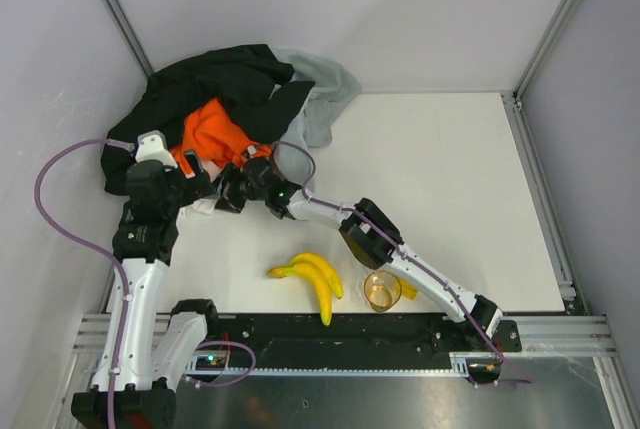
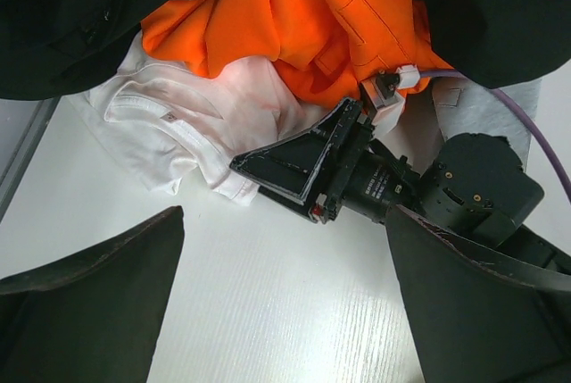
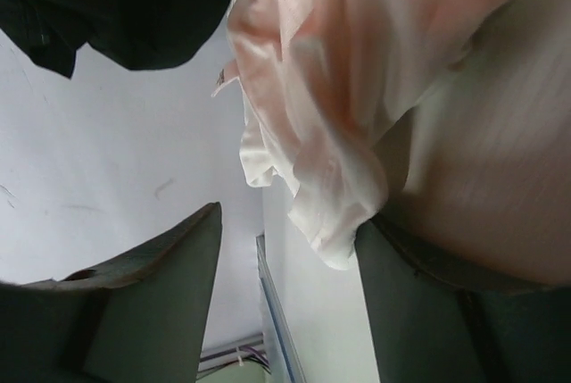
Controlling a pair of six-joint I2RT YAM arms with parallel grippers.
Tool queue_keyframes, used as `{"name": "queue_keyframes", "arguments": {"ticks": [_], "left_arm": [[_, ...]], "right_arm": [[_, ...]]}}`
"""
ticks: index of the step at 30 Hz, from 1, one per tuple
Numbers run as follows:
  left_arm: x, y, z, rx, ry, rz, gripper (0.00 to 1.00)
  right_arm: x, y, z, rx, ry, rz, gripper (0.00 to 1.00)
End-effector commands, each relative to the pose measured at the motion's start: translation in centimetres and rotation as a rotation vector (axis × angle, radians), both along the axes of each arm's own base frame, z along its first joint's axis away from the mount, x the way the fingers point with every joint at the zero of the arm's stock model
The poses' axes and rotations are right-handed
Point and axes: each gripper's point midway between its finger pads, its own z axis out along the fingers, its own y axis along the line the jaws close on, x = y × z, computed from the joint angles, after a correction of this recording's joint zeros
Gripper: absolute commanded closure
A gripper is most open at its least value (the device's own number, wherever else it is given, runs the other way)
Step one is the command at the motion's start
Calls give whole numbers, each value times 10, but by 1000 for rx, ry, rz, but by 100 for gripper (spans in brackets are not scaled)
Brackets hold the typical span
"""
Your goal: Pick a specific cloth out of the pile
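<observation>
The pile sits at the back left: a large black garment [image 1: 215, 84], a light grey cloth [image 1: 320, 94] and a bright orange cloth [image 1: 215, 134]. The small white cloth [image 2: 178, 124] lies crumpled on the table at the pile's near edge, partly under the orange cloth [image 2: 294, 17]. My right gripper [image 3: 290, 218] is open at that edge, and the white cloth [image 3: 312, 133] hangs between its fingers, against the right one. My left gripper [image 2: 284, 222] is open and empty over bare table just in front of the white cloth, close beside the right gripper [image 2: 299, 164].
Two yellow bananas [image 1: 315, 279] and a clear amber cup [image 1: 382, 291] lie near the table's front edge, under the right arm. The left wall stands close beside the pile. A purple cable [image 2: 526, 124] loops by the right gripper.
</observation>
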Motion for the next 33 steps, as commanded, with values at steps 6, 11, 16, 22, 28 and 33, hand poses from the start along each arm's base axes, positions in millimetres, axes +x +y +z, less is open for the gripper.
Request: {"name": "queue_keyframes", "arguments": {"ticks": [6,11,16,22,28,33], "left_arm": [[6,-4,5,18,-25,-33,0],[7,-5,3,15,-19,-40,0],[7,-6,3,15,-18,-46,0],[8,-8,1,13,-12,-50,0],[7,-8,0,15,-11,-52,0],[7,-9,0,16,-12,-53,0]], "right_arm": [[26,3,-15,70,105,-135,61],[26,1,-15,86,107,-119,95],[26,-6,5,114,79,-81,100],[22,-24,35,109,13,-38,100],[13,-65,55,93,-34,-47,100],[4,-112,61,45,-74,-78,100]]}}
